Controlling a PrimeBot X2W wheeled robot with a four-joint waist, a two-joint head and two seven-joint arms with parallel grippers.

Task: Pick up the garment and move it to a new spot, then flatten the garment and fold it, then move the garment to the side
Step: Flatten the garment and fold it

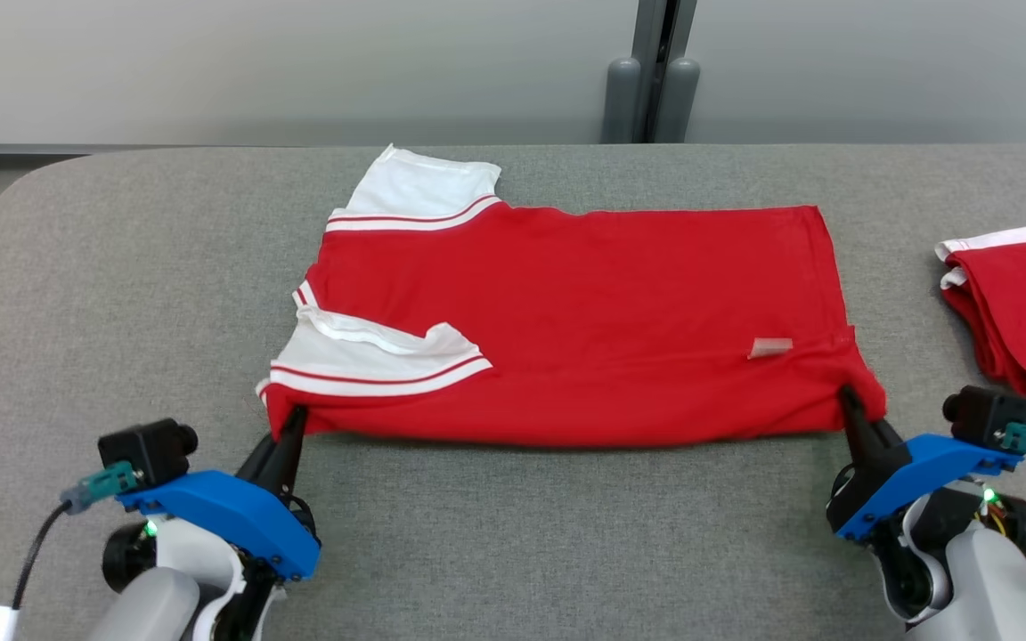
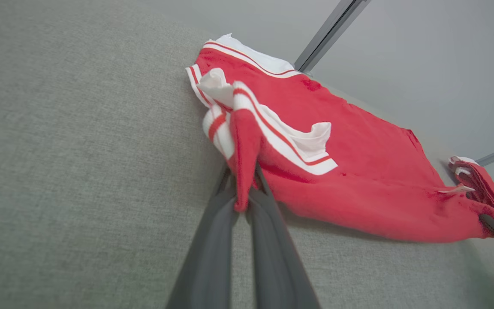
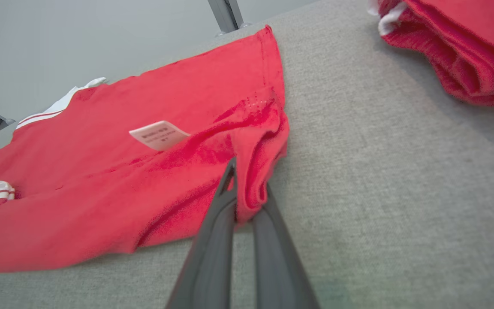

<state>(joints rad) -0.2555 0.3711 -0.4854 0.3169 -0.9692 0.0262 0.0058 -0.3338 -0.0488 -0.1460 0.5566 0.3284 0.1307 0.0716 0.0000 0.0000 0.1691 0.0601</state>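
On the grey fabric-covered surface, a red T-shirt with white, red-striped sleeves lies spread out across the middle, sleeves toward the robot's left and hem toward its right. Its near edge looks doubled over, and one white sleeve is turned in on top of the red body. A small white care label lies on the cloth near the hem end.

The left hand pinches the near corner by the sleeve; in the left wrist view a bunched tongue of red cloth sits between its two dark fingers. The right hand pinches the near hem corner, a fold of red cloth squeezed between its fingers.

A second red garment with white trim lies folded at the far right, apart from the T-shirt.
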